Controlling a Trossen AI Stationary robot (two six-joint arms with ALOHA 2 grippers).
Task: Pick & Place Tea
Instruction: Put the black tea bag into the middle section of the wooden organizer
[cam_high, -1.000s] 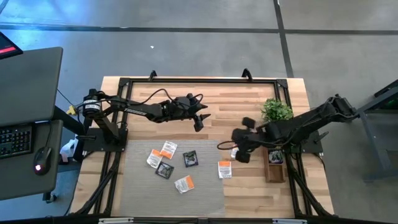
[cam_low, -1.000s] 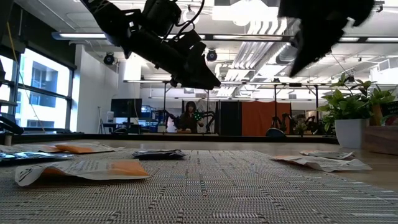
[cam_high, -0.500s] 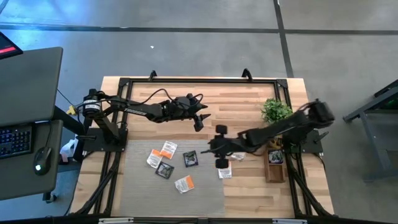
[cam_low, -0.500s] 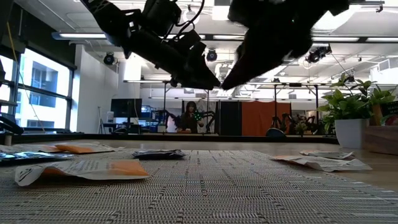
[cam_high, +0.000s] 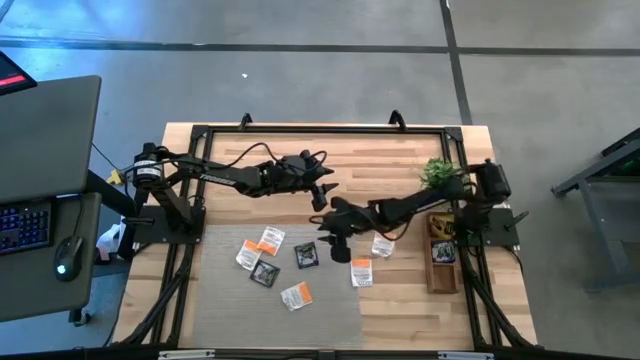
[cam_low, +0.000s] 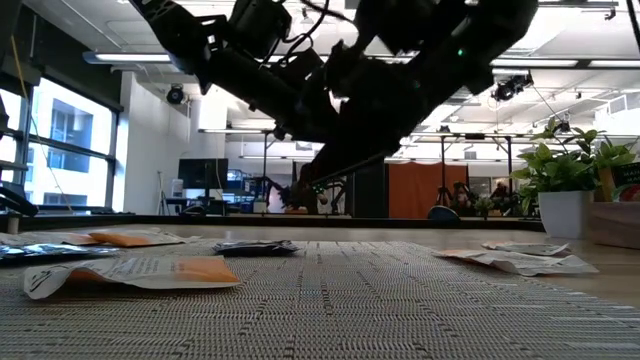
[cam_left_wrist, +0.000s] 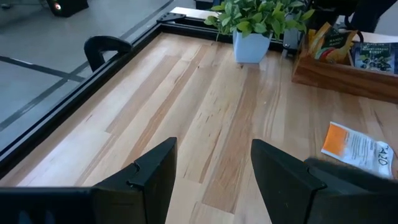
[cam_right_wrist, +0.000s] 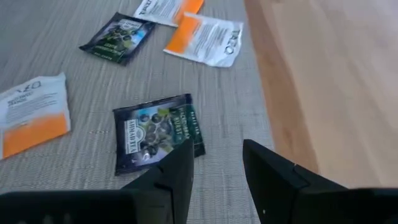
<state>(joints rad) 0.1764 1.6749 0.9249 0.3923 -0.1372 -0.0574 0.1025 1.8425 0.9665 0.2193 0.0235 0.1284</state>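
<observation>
While right gripper (cam_right_wrist: 217, 149) hangs, fingers apart, just beside black tea bag (cam_right_wrist: 158, 132) lying flat on grey mat (cam_right_wrist: 93, 81): may skid bag or pinch weave, bag too thin. Could snag white-orange bag (cam_right_wrist: 208, 38) beyond. Farther off, left gripper (cam_high: 320, 197), also spread, over bare wood, near enough to clash w/ right arm.

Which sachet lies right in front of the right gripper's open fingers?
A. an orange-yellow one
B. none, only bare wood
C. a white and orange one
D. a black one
D: in the right wrist view a black sachet lies on the grey mat just beyond the open right gripper.
</observation>
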